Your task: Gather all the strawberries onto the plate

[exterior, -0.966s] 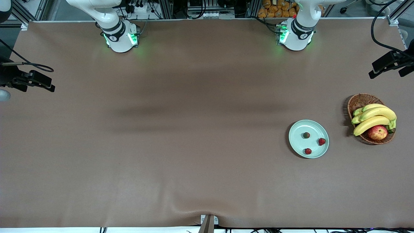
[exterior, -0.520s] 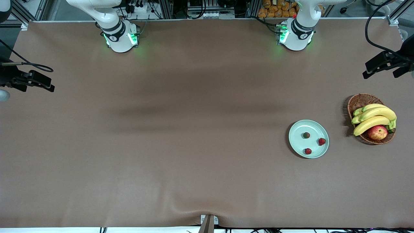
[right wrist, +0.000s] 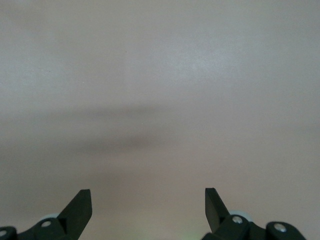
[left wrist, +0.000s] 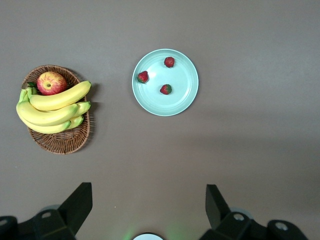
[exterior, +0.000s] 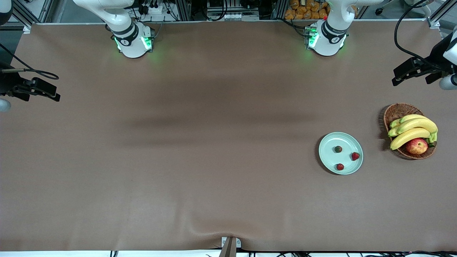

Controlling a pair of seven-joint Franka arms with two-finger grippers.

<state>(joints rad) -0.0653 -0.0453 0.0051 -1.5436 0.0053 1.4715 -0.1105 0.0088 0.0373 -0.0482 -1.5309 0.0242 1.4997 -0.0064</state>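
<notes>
Black fingers of the left gripper [left wrist: 147,195] stand wide apart with nothing between them. In the front view the left gripper [exterior: 416,75] hangs over bare brown table [exterior: 214,142] in the upper part of the frame, at the edge by the left arm's end. The right gripper [exterior: 39,89] is just as wide apart and empty in its own wrist view [right wrist: 147,197]. It waits over bare table at the other edge of the frame, well apart from everything.

Outward from the left gripper comes the wicker basket [exterior: 396,110], holding bananas [exterior: 414,125] and an apple [exterior: 417,146], lower in the front view. The mint-green plate [exterior: 330,153] lies beside it, lower again and toward the middle of the table. The left arm is plainly the nearer one to it.

All three strawberries sit on the plate, each apart from the others. One [exterior: 338,149] is nearest the plate's middle, one [exterior: 355,156] is by the rim on the basket side, and one [exterior: 340,166] is lowest in the frame. The left wrist view shows the same three [left wrist: 169,62] [left wrist: 143,77] [left wrist: 165,89] inside the rim [left wrist: 182,80]. They are too small to give a long axis.

No berry shows loose on the table, so the collecting looks finished and no pick seems left.

Against the earlier front frames, the left gripper has slid only a little toward the middle of the picture. The right gripper, plate, berries and basket have not shifted.
</notes>
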